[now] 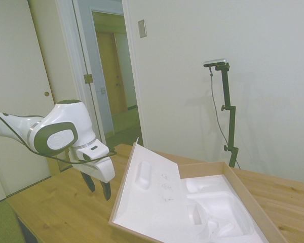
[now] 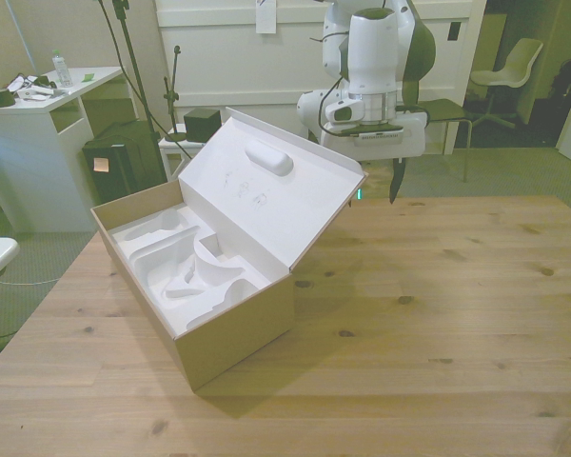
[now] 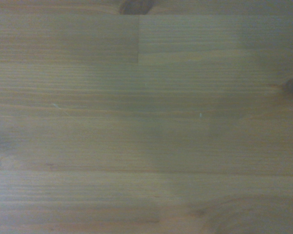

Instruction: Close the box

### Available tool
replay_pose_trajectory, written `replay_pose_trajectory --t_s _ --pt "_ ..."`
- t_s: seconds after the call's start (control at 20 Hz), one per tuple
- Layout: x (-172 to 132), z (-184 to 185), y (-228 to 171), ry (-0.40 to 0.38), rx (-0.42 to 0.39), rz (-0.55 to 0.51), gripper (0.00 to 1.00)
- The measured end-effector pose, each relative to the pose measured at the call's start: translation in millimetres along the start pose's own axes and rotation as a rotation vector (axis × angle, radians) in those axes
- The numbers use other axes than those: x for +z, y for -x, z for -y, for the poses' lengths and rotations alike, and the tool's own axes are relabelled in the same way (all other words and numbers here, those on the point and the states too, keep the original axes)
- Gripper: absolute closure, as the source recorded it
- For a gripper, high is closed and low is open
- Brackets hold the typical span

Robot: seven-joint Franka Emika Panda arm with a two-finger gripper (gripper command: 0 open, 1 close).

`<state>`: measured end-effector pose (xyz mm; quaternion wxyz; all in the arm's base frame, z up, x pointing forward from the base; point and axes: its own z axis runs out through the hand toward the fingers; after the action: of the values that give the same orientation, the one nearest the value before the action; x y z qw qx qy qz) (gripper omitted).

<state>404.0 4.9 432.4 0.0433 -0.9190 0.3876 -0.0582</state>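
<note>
The wooden tabletop fills the lower part of the front view. The large brown cardboard box with white moulded foam lining is seen left of centre there, standing on the tabletop. Its hinged lid is raised, leaning back toward the upper middle. The lid is judged light and stiff, free to swing; a push on its outer brown face near the free edge should serve, no grasp being needed. The white arm's gripper hangs behind the lid, its dark fingers fully parted, holding nothing.
</note>
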Motion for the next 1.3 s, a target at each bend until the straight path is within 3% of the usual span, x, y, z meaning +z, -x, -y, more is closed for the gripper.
replay_pose_trajectory --t_s 0.35,0.65,0.9,1.3 --pt "-5 -9 -14 -0.008 0.03 -0.014 0.0" --pt "-73 -45 -55 -0.11 0.134 -0.084 0.0" --pt "-140 -115 -110 -0.194 0.272 -0.135 0.0" --pt "-197 -218 -227 -0.303 0.493 -0.238 0.0"
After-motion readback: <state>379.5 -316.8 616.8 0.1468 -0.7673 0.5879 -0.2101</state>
